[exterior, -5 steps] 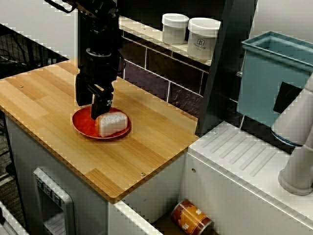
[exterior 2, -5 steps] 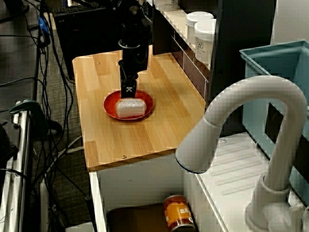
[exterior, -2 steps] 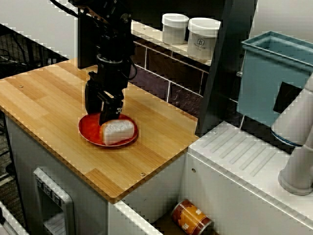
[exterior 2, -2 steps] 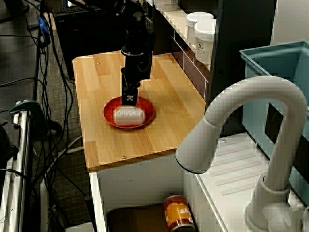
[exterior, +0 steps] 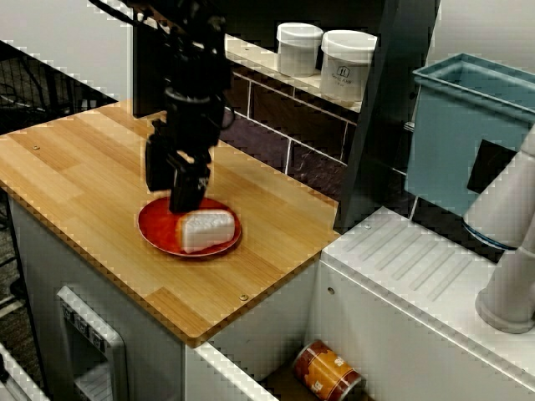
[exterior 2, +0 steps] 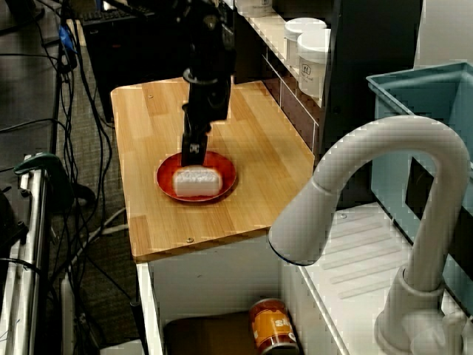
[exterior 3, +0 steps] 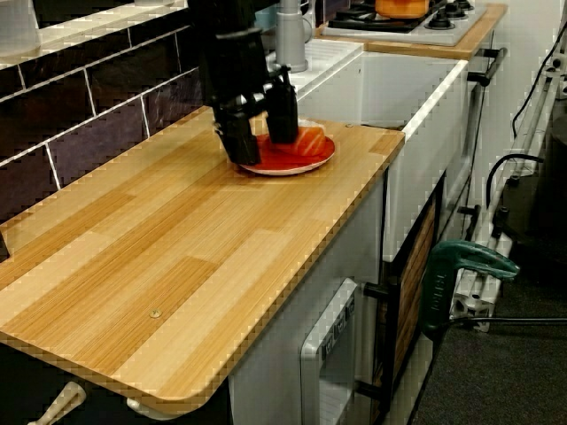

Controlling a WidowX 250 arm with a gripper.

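A red plate (exterior: pixel 153 229) lies on the wooden counter (exterior: pixel 75 159) and carries a white block (exterior: pixel 207 230). My black gripper (exterior: pixel 173 197) is at the plate's back-left rim with its fingers spread wide astride the rim. In the view from over the faucet, the gripper (exterior 2: pixel 191 157) stands at the far edge of the plate (exterior 2: pixel 167 183), just behind the block (exterior 2: pixel 196 180). The view along the counter shows the fingers (exterior 3: pixel 237 142) open astride the near rim of the plate (exterior 3: pixel 312 159); the block (exterior 3: pixel 307 140) looks orange-tinted there.
Two white jars (exterior: pixel 299 48) (exterior: pixel 347 65) stand on the tiled ledge behind. Right of the counter are a white drainboard (exterior: pixel 418 267), a teal bin (exterior: pixel 468 125) and a white faucet (exterior 2: pixel 369 200). A can (exterior: pixel 328 373) lies below. Cables (exterior 2: pixel 74 148) hang off the counter's far side.
The gripper and the plate with its block have slid together a short way toward the counter's front right, nearer the sink end. The fingers kept the same spacing.
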